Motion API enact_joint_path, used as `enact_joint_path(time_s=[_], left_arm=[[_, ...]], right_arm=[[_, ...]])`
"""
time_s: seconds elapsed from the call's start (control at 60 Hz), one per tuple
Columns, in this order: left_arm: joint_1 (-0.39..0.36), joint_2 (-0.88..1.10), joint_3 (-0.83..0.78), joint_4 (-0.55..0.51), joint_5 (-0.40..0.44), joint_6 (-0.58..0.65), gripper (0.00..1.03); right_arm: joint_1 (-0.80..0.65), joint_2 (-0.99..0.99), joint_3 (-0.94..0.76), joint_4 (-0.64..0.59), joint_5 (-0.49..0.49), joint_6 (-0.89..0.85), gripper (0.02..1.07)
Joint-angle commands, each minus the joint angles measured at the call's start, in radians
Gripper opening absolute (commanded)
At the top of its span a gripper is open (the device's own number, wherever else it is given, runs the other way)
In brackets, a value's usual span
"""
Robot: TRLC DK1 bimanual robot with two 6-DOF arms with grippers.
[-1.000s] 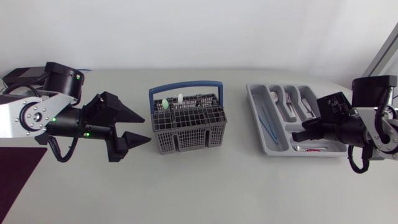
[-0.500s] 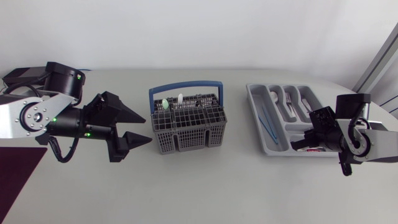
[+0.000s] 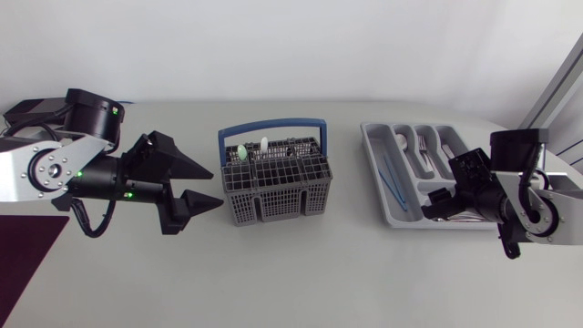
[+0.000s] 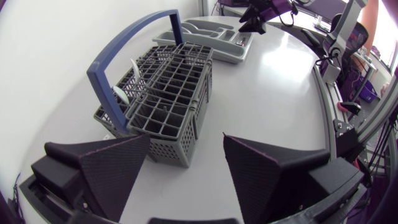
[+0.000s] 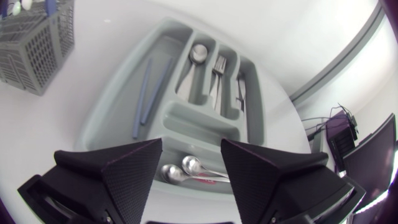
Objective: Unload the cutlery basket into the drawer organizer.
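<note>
The grey cutlery basket point(image 3: 273, 180) with a blue handle stands mid-table, with a green-tipped utensil point(image 3: 241, 152) and a white one point(image 3: 264, 143) upright in its rear cells. My left gripper point(image 3: 217, 189) hangs open just left of it; the left wrist view has the basket point(image 4: 168, 93) ahead of the left gripper point(image 4: 186, 135). The grey drawer organizer point(image 3: 375, 173) lies at the right. My right gripper point(image 3: 437, 206) hovers open over its front compartment. In the right wrist view two spoons point(image 5: 186, 168) lie there below the right gripper point(image 5: 192, 143), touching neither finger.
The organizer point(image 5: 118, 99) also holds two blue sticks point(image 5: 144, 93) in its long side slot, a spoon point(image 5: 198, 53), forks point(image 5: 217, 65) and knives point(image 5: 240, 87) in the rear slots. A dark mat point(image 3: 23, 251) lies at the table's near left corner.
My right gripper has gone from shut to open over the organizer's front compartment, and its wrist has turned and shifted slightly. The left arm has not moved.
</note>
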Motion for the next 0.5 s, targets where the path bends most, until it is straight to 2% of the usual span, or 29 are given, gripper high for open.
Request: enact_joint_path(time_s=[0.0,0.05,0.167,0.267,0.367,0.383,0.4,0.467,0.483], left_arm=[[-0.008,0.029,0.037,0.025,0.004,-0.042,0.98],[-0.011,0.036,0.039,0.042,0.004,-0.061,0.98],[-0.019,0.068,0.062,0.083,0.004,-0.13,0.96],[-0.025,0.102,0.085,0.106,-0.002,-0.174,0.92],[-0.029,0.141,0.108,0.122,-0.006,-0.208,0.75],[-0.029,0.141,0.108,0.122,-0.006,-0.208,0.75],[-0.033,0.154,0.112,0.132,-0.009,-0.222,0.69],[-0.036,0.168,0.119,0.145,-0.019,-0.239,0.58],[-0.037,0.175,0.122,0.154,-0.022,-0.246,0.52]], right_arm=[[0.098,-0.078,0.013,-0.055,0.001,0.064,0.79],[0.155,-0.1,0.027,-0.091,-0.011,0.099,0.77],[0.304,-0.095,0.053,-0.083,-0.019,0.164,0.52],[0.39,-0.041,0.105,-0.063,-0.056,0.221,0.37],[0.448,0.031,0.162,-0.017,-0.074,0.26,0.18],[0.448,0.031,0.162,-0.017,-0.074,0.26,0.18],[0.462,0.055,0.182,-0.002,-0.08,0.273,0.1],[0.487,0.111,0.231,0.017,-0.12,0.302,0.08],[0.491,0.124,0.243,0.02,-0.129,0.308,0.08]])
